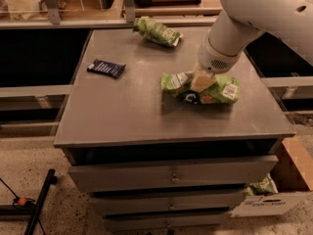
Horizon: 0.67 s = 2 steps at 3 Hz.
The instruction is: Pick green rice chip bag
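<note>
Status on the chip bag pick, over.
Gripper at middle of green rice chip bag. Bag lying on cabinet top. Smaller green bag, blue packet lie apart.

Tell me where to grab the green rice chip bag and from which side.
I'd grip the green rice chip bag across its puffed middle, coming straight down from above. It lies flat on the cabinet top, so its sides offer little to pinch. The hand sits on that middle.
</note>
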Tool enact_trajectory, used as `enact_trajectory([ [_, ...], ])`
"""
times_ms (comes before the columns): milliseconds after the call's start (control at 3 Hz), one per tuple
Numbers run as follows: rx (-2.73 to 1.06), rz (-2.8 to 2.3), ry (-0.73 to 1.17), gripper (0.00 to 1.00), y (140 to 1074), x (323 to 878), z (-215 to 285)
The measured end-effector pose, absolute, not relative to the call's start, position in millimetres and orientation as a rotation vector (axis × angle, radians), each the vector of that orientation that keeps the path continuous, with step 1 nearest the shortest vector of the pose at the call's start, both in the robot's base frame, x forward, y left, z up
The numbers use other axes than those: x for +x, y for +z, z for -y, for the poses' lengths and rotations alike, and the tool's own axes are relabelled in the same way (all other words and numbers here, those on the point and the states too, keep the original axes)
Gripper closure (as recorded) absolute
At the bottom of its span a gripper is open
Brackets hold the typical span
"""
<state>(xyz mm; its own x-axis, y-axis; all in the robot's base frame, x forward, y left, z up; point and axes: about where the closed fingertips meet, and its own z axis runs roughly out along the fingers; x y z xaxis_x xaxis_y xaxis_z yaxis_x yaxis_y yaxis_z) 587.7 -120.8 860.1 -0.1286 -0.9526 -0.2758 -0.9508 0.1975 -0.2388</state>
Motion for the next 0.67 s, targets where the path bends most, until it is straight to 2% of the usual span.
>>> enact_trajectory([
  [333, -1.752, -2.110, -0.009, 1.00, 890.6, 590.8, 131.3],
  [667, -1.701, -2.081, -0.007, 1.00, 930.3, 589.5, 140.9],
])
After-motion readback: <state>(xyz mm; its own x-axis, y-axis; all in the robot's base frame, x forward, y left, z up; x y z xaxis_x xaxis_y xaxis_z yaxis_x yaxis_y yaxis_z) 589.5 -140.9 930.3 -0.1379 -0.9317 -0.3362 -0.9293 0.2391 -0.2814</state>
